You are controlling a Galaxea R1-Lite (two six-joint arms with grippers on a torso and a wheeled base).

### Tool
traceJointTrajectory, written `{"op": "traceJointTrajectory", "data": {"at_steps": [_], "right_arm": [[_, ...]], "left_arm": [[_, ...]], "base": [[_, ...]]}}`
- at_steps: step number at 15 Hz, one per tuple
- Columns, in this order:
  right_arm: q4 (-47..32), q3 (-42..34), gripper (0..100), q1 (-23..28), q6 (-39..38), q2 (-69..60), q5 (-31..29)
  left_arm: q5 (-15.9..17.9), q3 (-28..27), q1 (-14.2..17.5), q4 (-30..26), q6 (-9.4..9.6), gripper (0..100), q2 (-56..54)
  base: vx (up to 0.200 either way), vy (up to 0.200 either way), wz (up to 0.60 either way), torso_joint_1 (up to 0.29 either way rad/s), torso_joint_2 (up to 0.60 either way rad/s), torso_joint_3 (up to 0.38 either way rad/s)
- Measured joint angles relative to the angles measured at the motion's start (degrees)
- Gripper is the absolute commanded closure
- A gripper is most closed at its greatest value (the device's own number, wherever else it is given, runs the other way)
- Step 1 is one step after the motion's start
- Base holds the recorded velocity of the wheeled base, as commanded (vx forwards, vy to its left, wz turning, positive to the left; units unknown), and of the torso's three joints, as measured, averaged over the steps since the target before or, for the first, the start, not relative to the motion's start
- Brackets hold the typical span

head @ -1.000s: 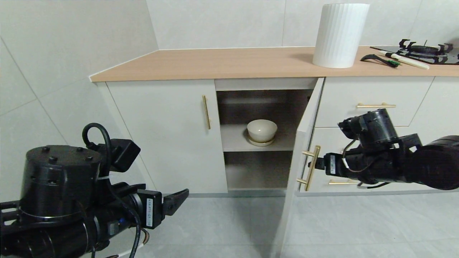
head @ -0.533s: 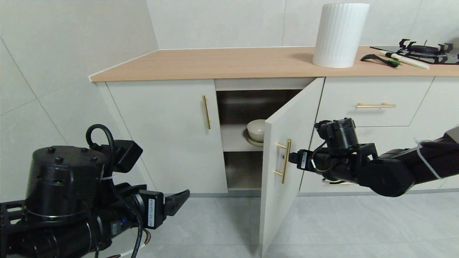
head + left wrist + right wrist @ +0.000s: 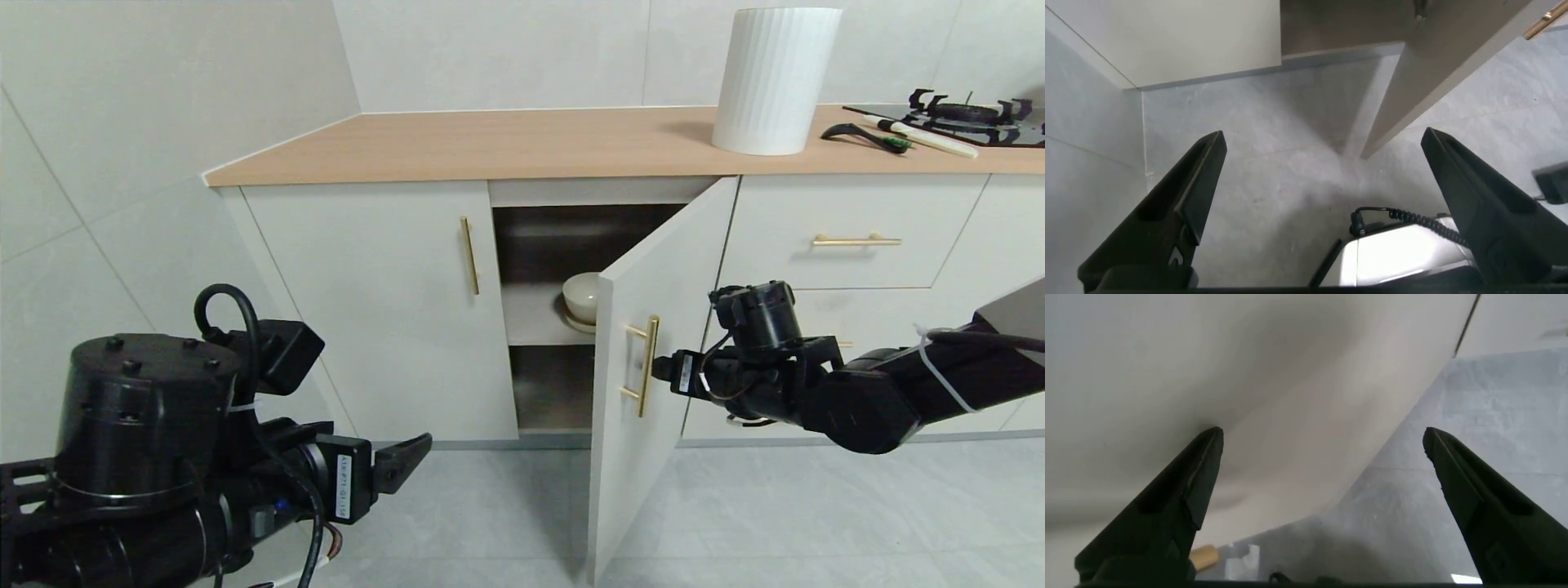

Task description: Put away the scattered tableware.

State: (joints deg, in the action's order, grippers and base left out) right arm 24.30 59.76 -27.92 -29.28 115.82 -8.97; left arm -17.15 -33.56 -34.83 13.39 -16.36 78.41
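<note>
Facing the half-open cupboard door, the right claw sits just beside the gold handle, fingers spread wide and holding nothing.
The bowl sits on a plate on the shelf inside the cupboard, partly hidden behind the door's edge. The left claw hangs low over the floor, well apart from the cupboard, also wide and empty. A white ribbed vase stands on the table.
</note>
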Motion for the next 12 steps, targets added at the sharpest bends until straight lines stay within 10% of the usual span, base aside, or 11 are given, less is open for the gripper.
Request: {"op": "traceJointTrajectory", "data": {"at_steps": [12], "right_arm": [[11.2,6.8,0,-0.8,-6.8,8.3,-8.8]], "left_arm": [[0.0,-0.2,0.0,0.2,-0.22,0,0.0]], "base": [[0.150,0.000,0.00,0.002,0.00,0.003]]}}
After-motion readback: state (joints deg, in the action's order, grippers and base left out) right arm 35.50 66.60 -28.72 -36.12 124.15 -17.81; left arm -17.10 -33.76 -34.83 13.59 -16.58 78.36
